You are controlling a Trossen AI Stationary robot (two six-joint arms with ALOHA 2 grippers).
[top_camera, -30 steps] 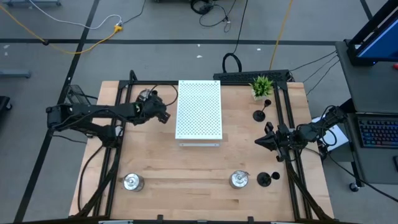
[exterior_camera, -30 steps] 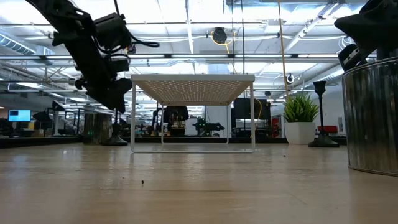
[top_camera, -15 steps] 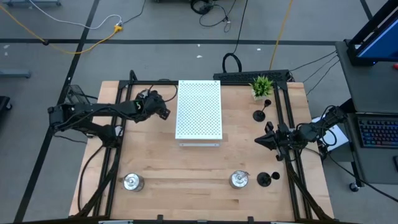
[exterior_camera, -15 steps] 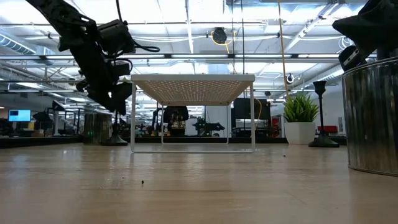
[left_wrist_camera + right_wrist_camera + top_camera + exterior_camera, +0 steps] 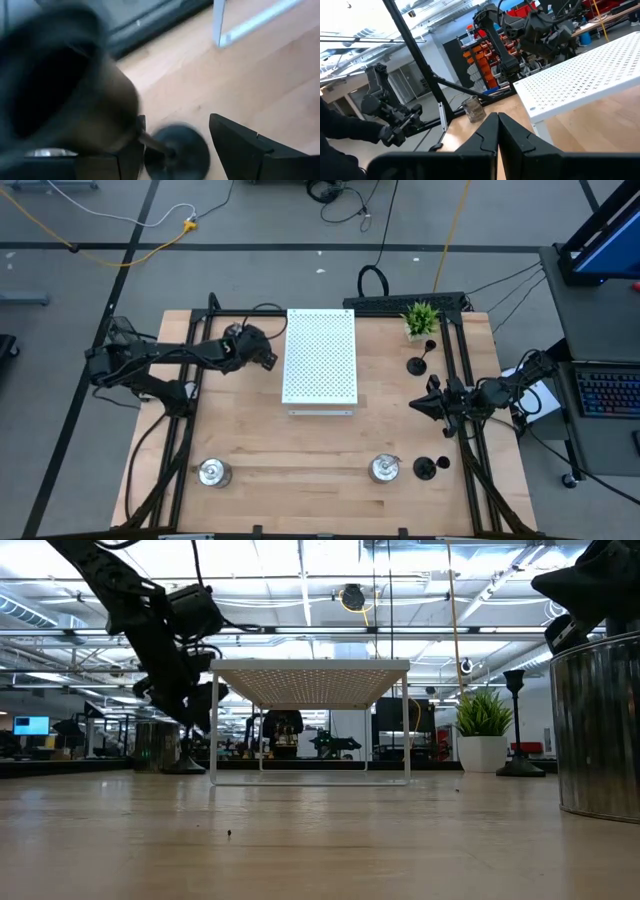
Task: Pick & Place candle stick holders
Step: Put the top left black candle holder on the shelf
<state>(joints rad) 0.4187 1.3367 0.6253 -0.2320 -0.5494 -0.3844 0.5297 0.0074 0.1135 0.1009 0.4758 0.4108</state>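
Left hand (image 5: 268,358) has shifted toward board (image 5: 320,355), open over a blurred black holder (image 5: 176,150).

Left gripper (image 5: 266,360) hemmed by the white perforated board (image 5: 320,355)

Between the spread jaws: black candle stick holder (image 5: 176,151), bare wood ahead. Just off one jaw stands the board's leg (image 5: 218,22). Right gripper (image 5: 417,407), jaws together: open table (image 5: 300,450) ahead up to the board.
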